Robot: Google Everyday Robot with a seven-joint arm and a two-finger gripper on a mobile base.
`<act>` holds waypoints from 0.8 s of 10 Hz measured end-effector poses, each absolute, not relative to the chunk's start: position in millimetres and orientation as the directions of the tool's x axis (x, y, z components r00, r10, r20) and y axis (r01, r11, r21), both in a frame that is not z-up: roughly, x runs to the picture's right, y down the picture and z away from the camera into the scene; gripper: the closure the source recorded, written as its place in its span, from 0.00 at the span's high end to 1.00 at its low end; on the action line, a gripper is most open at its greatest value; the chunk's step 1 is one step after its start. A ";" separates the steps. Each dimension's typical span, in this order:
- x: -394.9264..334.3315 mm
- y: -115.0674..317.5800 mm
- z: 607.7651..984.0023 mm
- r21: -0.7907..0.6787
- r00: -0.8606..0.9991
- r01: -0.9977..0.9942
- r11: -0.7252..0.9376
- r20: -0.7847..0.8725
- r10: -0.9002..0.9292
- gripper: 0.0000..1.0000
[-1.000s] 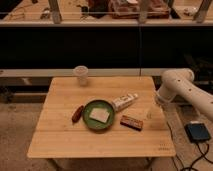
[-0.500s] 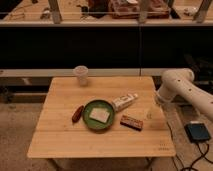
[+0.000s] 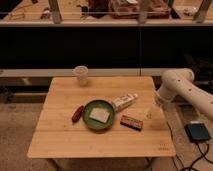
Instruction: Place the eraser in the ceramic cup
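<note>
The eraser [image 3: 131, 121], a small flat dark red-brown block with orange markings, lies on the wooden table [image 3: 65, 142], right of the green dish. The ceramic cup [image 3: 80, 75], small and whitish-grey, stands upright at the table's far edge, left of centre. My gripper [image 3: 151, 112] hangs from the white arm [image 3: 176, 86] over the table's right side, just right of the eraser and far from the cup. Nothing shows in the gripper.
A green round dish [image 3: 90, 107] holding a pale square slab [image 3: 99, 115] sits mid-table. A dark red elongated object [image 3: 77, 113] lies to its left. A white tube [image 3: 124, 101] lies behind the eraser. A dark box [image 3: 198, 132] sits on the floor at right.
</note>
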State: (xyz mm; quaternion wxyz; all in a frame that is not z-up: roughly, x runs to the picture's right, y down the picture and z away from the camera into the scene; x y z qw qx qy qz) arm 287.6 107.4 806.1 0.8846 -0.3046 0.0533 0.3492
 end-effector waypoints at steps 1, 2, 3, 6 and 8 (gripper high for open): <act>283.5 107.0 804.7 -0.500 0.744 -0.656 0.565 -0.303 0.596 0.80; 274.0 107.0 802.0 -0.498 0.731 -0.667 0.554 -0.296 0.615 0.80; 261.3 106.9 799.4 -0.495 0.719 -0.678 0.544 -0.289 0.632 0.80; 236.2 110.2 794.8 -0.502 0.689 -0.695 0.514 -0.261 0.677 0.80; 225.0 118.4 785.7 -0.523 0.681 -0.691 0.499 -0.239 0.692 0.80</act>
